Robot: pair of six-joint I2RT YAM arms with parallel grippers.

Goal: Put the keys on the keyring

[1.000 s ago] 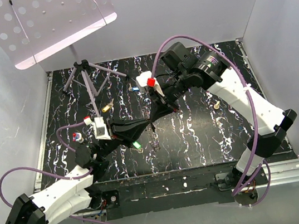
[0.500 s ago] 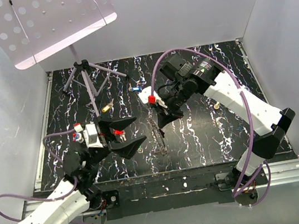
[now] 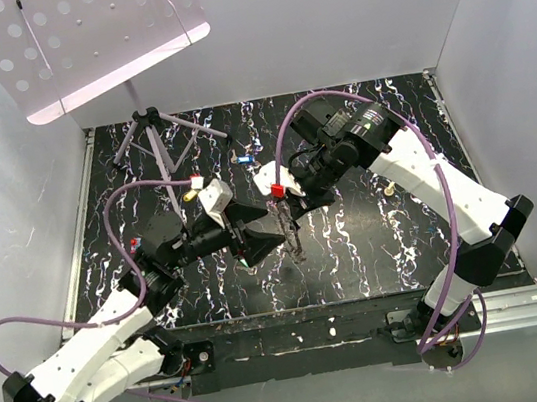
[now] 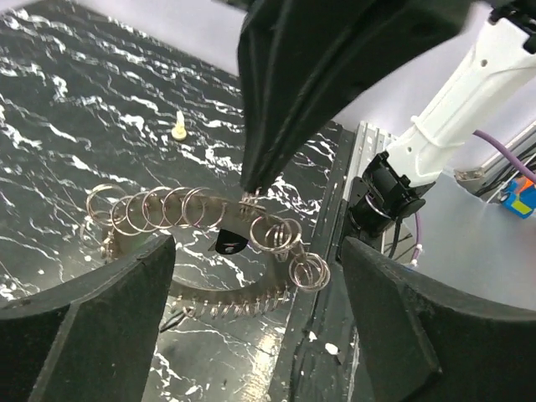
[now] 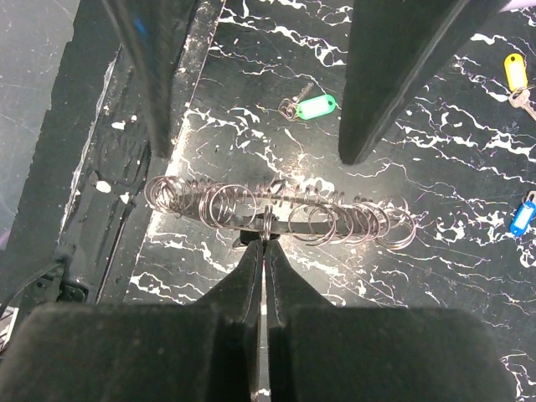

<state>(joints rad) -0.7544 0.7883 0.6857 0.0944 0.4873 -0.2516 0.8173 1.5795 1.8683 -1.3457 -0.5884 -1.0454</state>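
Your left hand (image 3: 258, 231) has just let go. A second ago it was pressed together right up against the right hand at the middle of the tabletop (image 5: 452, 167). It then drew back toward its own side with the fingers apart. Now it is in at the keyring (image 4: 193, 209) again, fingers spread wide to either side of it and touching nothing that I can see.

The right hand (image 5: 264, 243) has not changed its hold. Its fingers are pressed together, pinching the keyring by its edge and holding it upright well above the tabletop, with the small loops fanned out along the rim.

I judge that no key went on in that exchange. The green key (image 5: 316, 106) lies loose on the tabletop just beyond the ring, and the yellow key (image 5: 512, 71) and blue key (image 5: 521, 216) lie further off. The left hand will likely close again before you pick a key up.
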